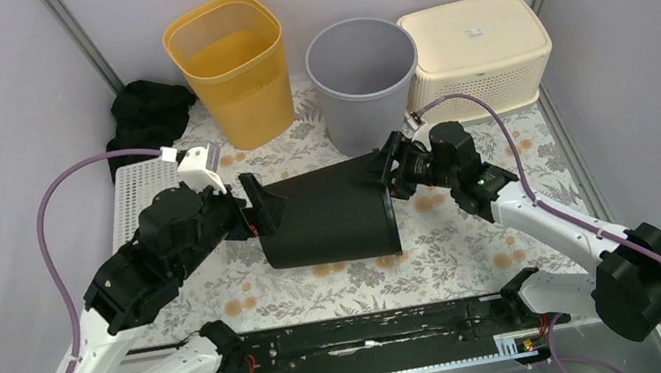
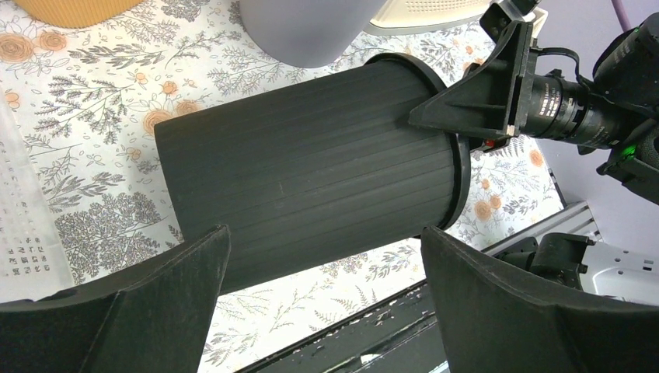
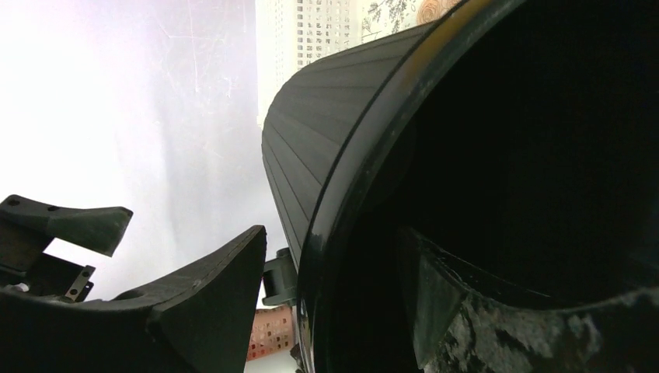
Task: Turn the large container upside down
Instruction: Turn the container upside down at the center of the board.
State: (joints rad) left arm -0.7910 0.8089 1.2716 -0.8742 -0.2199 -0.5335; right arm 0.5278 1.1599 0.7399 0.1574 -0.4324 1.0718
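The large container [image 1: 326,216] is a black ribbed bin lying on its side mid-table, its rim facing right and its base facing left. My left gripper [image 1: 261,208] hangs open at the base end; in the left wrist view its jaws [image 2: 325,233] stand wide, apart from the bin's wall [image 2: 311,163]. My right gripper [image 1: 383,170] is at the upper rim. In the right wrist view it [image 3: 332,233] straddles the rim, one finger inside the mouth and one outside the wall [image 3: 311,155], with a gap showing, so it is open.
Along the back stand a yellow basket [image 1: 231,71], a grey bin [image 1: 363,80] close behind the black one, and a cream perforated basket [image 1: 476,51]. A black cloth [image 1: 147,111] and a white perforated tray [image 1: 136,189] lie at the left. A black rail [image 1: 362,338] runs along the near edge.
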